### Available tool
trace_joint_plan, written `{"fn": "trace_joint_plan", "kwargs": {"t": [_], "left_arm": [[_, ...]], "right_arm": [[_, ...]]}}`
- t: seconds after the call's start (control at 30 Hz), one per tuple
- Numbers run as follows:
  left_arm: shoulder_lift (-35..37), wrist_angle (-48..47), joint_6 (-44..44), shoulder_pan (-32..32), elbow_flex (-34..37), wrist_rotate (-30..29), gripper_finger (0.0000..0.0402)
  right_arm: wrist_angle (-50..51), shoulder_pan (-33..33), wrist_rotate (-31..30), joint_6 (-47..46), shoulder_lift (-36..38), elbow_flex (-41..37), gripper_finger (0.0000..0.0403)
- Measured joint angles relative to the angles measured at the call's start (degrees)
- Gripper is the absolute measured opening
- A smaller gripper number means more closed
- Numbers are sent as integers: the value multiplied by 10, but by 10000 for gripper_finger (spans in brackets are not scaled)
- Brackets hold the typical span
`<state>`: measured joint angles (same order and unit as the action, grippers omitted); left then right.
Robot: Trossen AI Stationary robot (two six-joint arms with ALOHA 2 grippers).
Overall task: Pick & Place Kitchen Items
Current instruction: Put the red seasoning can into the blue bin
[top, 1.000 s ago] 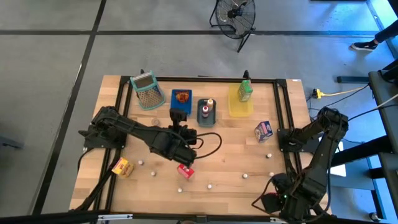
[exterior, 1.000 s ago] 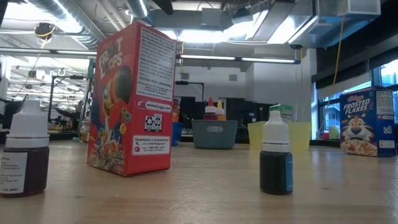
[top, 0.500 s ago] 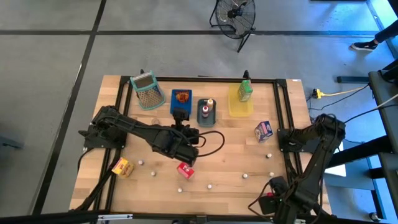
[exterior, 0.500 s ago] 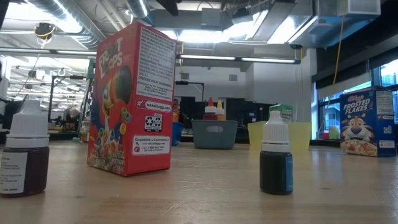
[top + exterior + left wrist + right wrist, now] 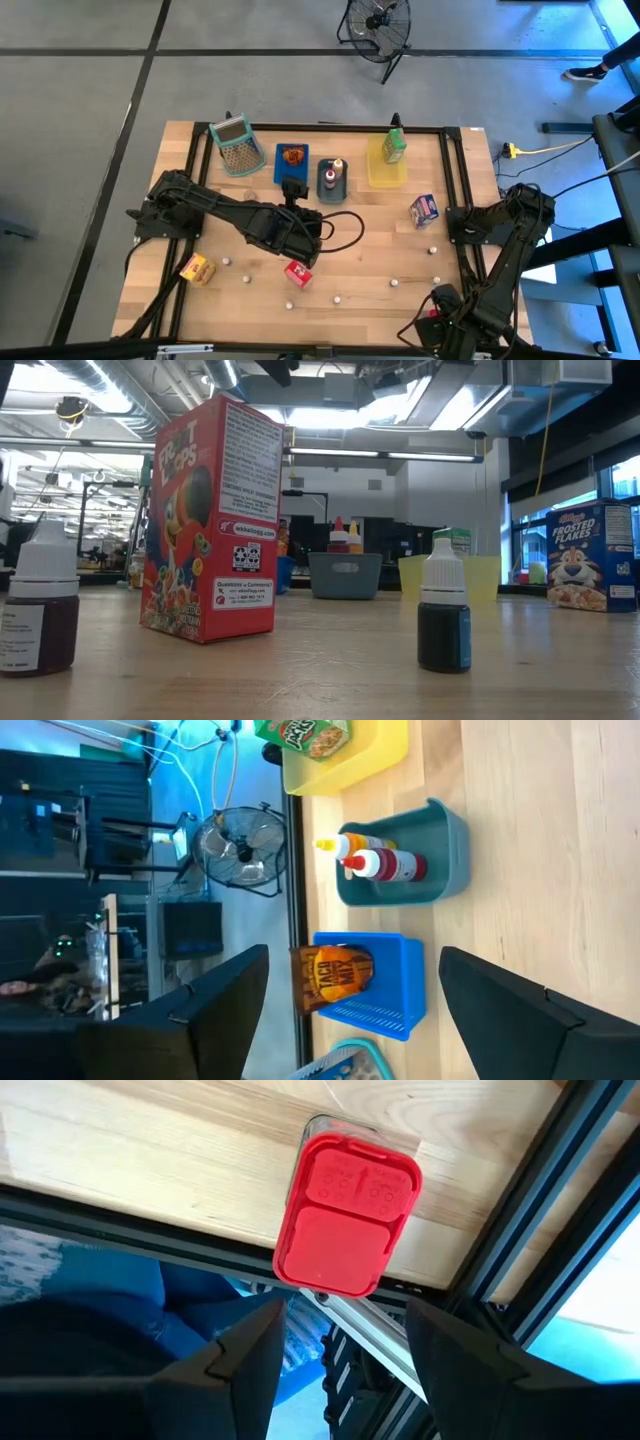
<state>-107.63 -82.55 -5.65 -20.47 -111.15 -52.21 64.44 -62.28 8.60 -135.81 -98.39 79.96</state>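
Just ahead of the open left gripper (image 5: 345, 1010) sits the brown packet (image 5: 332, 977).

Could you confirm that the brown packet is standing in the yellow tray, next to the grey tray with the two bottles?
Not quite: the brown packet stands in the blue tray, not the yellow one. The left wrist view shows it, beside the grey tray with the two bottles.

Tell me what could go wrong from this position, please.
The left end effector, open and empty, faces the blue plastic tray holding the brown packet; its trailing black cable might drag the upright red cereal carton nearby. The right end effector, also open, points at a red-lidded jar near the wooden table's edge; a nudge could push it off.
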Motion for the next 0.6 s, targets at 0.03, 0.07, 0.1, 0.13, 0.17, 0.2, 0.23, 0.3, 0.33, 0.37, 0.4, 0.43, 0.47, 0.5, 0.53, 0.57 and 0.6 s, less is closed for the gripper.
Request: {"fn": "trace_joint_plan", "kwargs": {"t": [0.03,0.07,0.1,0.13,0.17,0.2,0.23,0.3,0.33,0.37,0.4,0.43,0.47,0.5,0.53,0.57,0.6], "left_arm": [[0,0,0,0,0,0,290],[0,0,0,0,0,0,290],[0,0,0,0,0,0,290],[0,0,0,0,0,0,290],[0,0,-1,0,0,0,290],[0,0,-1,0,0,0,290],[0,0,0,0,0,0,290],[0,0,0,0,0,0,290],[0,0,0,0,0,0,290],[0,0,0,0,0,0,290],[0,0,-1,0,0,0,290],[0,0,-1,0,0,0,290],[0,0,-1,0,0,0,290],[0,0,0,0,0,0,290],[0,0,-1,0,0,0,290],[0,0,-1,0,0,0,290],[0,0,-1,0,0,0,290]], "right_arm": [[0,0,0,0,0,0,211],[-1,0,0,1,0,0,211],[-3,0,0,2,0,0,211],[-5,0,0,2,0,0,211],[-5,0,0,2,0,0,211],[-5,0,0,2,0,0,211],[-5,0,0,2,0,0,211],[-5,0,0,0,0,0,211],[-4,0,0,-1,0,0,211],[-4,0,0,-2,0,0,211],[-4,0,0,-2,0,0,213],[-4,0,0,-3,0,0,215],[-4,0,0,-3,0,0,218],[-4,0,0,-3,0,0,222],[-4,0,0,-3,0,0,227],[-4,0,0,-3,0,0,233],[-3,0,0,-3,0,0,240]]}}
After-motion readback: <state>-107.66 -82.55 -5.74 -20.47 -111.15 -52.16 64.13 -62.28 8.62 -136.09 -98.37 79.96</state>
